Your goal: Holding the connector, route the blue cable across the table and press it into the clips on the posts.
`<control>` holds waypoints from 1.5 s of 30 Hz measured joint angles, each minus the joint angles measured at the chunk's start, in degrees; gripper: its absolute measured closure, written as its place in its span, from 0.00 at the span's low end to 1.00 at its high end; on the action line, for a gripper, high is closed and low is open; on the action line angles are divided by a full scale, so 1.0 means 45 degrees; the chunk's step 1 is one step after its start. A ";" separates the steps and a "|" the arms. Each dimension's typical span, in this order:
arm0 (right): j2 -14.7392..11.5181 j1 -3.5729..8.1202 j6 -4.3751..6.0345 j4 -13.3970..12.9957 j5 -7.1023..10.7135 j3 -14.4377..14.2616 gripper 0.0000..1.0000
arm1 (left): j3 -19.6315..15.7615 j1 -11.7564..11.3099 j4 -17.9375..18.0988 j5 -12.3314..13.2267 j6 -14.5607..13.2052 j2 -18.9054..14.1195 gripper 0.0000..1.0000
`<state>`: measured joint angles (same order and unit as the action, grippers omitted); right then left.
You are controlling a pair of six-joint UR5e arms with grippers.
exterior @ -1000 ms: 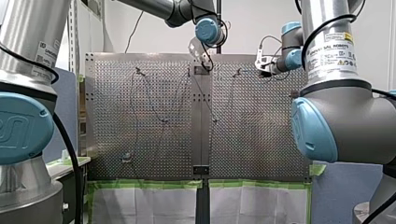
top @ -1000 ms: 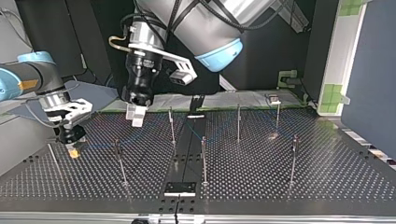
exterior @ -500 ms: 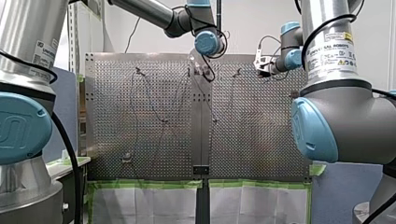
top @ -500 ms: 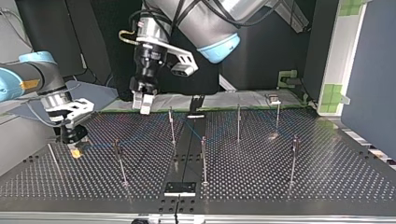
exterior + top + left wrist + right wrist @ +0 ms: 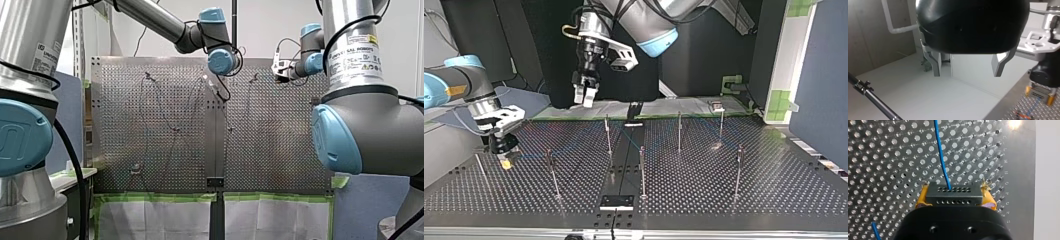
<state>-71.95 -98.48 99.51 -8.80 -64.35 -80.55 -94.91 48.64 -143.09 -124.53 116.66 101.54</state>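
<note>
Since 1 second ago, the robot's left gripper [image 5: 585, 96] has come down but still hangs high above the table's far edge. Its 2 metal fingers [image 5: 934, 63] stand wide apart with nothing between them.

The right gripper [image 5: 503, 159] stays low at the top view's left. Its yellow pads [image 5: 921, 199] are closed on the 2 ends of the connector [image 5: 953, 195], a small dark block with rows of holes. The blue cable [image 5: 941, 155] leaves the middle of the connector and runs away over the table toward the posts [image 5: 642, 170]. In the top view it shows only as a faint line. The clips [image 5: 739, 149] on the post tops are too small to read.

The cable looks thin, light and limp, so it will probably sag and follow any pull. The connector looks rigid and is the safe place for a firm hold. For pressing, the free gripper should probably take the cable close beside a clip, and gently, because so thin a cable may slip between metal fingers.
</note>
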 joint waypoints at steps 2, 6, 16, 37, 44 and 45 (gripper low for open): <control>0.0001 0.0000 0.0000 0.0001 0.0001 -0.0001 1.00 | -0.0233 0.0048 0.0230 -0.0165 0.0076 0.0128 0.00; 0.0001 0.0007 -0.0009 0.0001 0.0001 -0.0001 1.00 | -0.0702 0.0072 0.0703 -0.0595 0.0283 0.0536 0.00; 0.0001 0.0001 -0.0073 0.0001 0.0001 -0.0012 1.00 | -0.1745 0.0014 0.1738 -0.1203 0.0835 0.1566 0.00; 0.0017 -0.0001 -0.0096 -0.0012 0.0001 -0.0012 1.00 | -0.3910 0.0080 0.3912 -0.1220 -0.0105 0.2925 0.00; 0.0020 0.0000 -0.0097 -0.0001 0.0001 -0.0017 1.00 | -0.4710 0.0081 0.4711 -0.1205 -0.0402 0.2930 0.00; 0.0020 0.0000 -0.0097 0.0000 0.0000 -0.0018 1.00 | -0.4801 0.0082 0.4802 -0.1206 -0.0462 0.2929 0.00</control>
<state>-71.86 -98.48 99.07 -8.80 -64.34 -80.64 -116.52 49.01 -121.48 -129.95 114.58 114.72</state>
